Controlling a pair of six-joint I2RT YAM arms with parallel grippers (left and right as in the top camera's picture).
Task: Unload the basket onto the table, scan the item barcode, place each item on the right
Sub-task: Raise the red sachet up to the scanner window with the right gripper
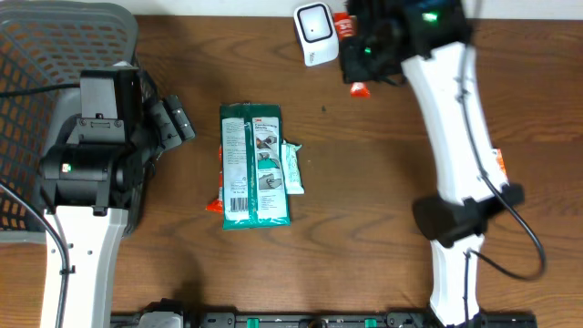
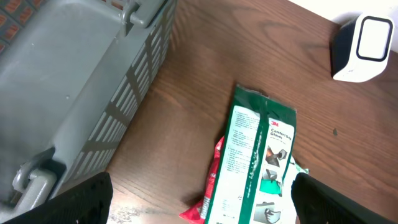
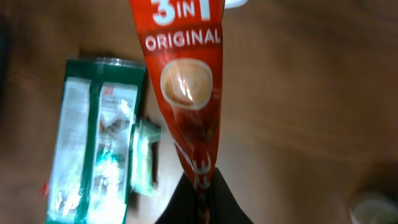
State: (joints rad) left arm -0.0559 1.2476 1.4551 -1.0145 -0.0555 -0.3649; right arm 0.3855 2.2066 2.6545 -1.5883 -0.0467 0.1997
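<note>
Right gripper [image 3: 202, 190] clamped on the tail end of 1 red coffee sachet [image 3: 186, 93], held beside the scanner [image 1: 314, 34]. Likely light, fairly stiff, slick foil; pinch an end seam. Left gripper [image 1: 170, 123] fingers spread, empty.

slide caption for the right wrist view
Right hand pinching a red 3-in-1 sachet, green glove pack lying beyond

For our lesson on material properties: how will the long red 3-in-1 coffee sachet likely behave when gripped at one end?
The long red coffee sachet is probably fairly stiff: it juts straight from the right gripper and its shut jaws without drooping. Likely light, since an end pinch carries it. Its glossy film may slip.
</note>
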